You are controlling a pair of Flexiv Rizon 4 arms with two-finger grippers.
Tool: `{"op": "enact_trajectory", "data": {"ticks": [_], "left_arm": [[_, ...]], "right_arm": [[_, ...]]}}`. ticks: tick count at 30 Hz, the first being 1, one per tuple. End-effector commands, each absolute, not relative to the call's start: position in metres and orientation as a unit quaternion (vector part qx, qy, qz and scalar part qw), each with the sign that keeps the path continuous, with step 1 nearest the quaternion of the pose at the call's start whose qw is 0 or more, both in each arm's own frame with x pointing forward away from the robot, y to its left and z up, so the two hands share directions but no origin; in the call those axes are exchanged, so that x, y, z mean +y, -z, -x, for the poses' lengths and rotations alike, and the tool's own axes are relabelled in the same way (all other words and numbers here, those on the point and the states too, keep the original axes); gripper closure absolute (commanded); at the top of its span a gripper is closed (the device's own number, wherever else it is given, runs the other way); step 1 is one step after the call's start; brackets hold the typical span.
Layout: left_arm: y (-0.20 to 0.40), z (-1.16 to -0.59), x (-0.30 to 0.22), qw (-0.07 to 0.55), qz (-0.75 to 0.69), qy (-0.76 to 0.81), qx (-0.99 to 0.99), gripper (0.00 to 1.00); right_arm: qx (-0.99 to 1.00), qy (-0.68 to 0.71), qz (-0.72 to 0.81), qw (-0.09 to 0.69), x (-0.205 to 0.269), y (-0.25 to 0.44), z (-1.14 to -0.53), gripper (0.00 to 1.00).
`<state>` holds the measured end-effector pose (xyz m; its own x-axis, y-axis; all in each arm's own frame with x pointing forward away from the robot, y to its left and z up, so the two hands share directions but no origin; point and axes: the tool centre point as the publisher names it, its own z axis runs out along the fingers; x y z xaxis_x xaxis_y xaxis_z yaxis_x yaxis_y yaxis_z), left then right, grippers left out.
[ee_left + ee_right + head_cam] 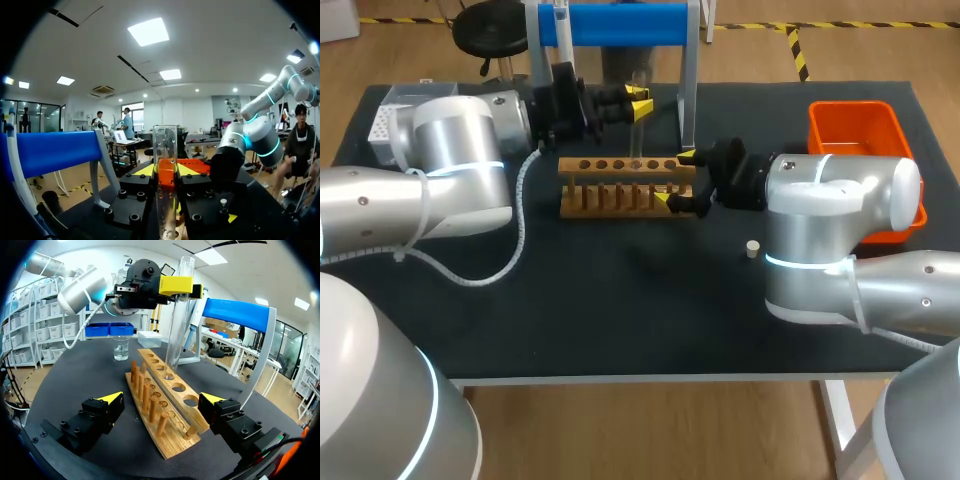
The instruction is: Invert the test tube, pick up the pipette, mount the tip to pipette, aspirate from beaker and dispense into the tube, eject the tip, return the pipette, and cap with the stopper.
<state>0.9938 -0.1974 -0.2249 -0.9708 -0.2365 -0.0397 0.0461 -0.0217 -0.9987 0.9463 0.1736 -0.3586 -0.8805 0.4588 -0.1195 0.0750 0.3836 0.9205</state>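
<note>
A clear test tube (176,315) stands upright, its lower end at a hole in the wooden rack (150,390). My left gripper (638,104) is shut on the tube's upper part. In the left wrist view the tube (166,160) runs up between the yellow-tipped fingers of that gripper (166,172). My right gripper (677,180) is open and straddles the right end of the rack (620,166), without touching it as far as I can see. In its own view the right gripper (162,399) has a finger on each side of the rack. A small stopper (752,248) lies on the mat.
A glass beaker (120,347) stands beyond the rack's far end. The blue-topped pipette stand (620,24) rises behind the rack. An orange bin (855,125) sits at the back right, and a tip box (386,118) at the back left.
</note>
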Motion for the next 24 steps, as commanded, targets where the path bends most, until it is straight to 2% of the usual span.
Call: {"op": "enact_trajectory", "data": {"ticks": [1, 24], "left_arm": [[0.2281, -0.9963, -0.1986, 0.097, 0.068, 0.712, 0.692, 1.00], [0.2367, -0.9971, -0.1959, 0.093, 0.068, 0.688, 0.716, 1.00]], "right_arm": [[0.811, -0.531, -0.165, 0.182, 0.1739, 0.3594, -0.9457, 0.00], [0.811, -0.531, -0.165, 0.182, 0.1739, 0.3594, -0.9457, 0.00]]}}
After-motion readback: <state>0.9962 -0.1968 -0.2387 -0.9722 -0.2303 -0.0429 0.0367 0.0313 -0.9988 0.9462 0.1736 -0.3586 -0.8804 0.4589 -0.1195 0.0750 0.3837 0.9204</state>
